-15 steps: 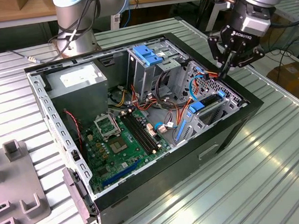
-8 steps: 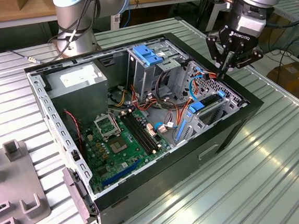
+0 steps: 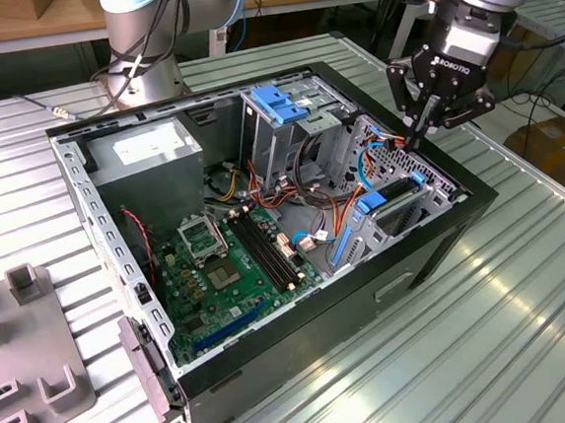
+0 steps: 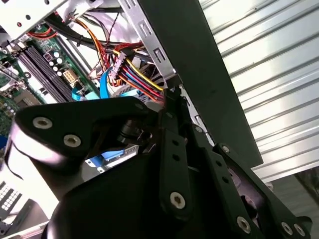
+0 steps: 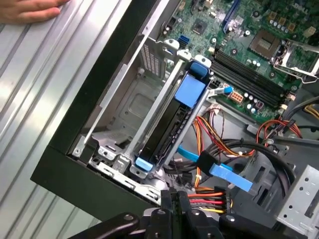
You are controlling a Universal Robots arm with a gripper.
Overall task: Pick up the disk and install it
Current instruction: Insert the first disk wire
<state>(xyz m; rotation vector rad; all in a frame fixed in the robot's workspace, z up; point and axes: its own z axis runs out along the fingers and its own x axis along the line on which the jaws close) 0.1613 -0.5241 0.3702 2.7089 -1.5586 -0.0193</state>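
Note:
The disk [image 5: 167, 132], dark with bright blue side rails, stands on edge inside the metal bay at the front corner of the open computer case [image 3: 276, 361]. In the exterior view the disk [image 3: 393, 212] sits in that bay toward the exterior view's right. My gripper [image 3: 418, 140] hangs just above and behind the bay, its fingers closed on the coloured power wires. In both wrist views the fingertips [image 4: 172, 107] [image 5: 174, 196] point down at the bundle of coloured power wires [image 4: 134, 74] next to the bay.
A grey power-supply box [image 3: 149, 154] fills the case's far corner. A drive cage with a blue latch [image 3: 278, 103] stands behind the motherboard [image 3: 228, 266]. Grey fixtures [image 3: 28, 362] stand at the exterior view's left. A person's hand [image 5: 30, 10] rests on the ribbed table beside the case.

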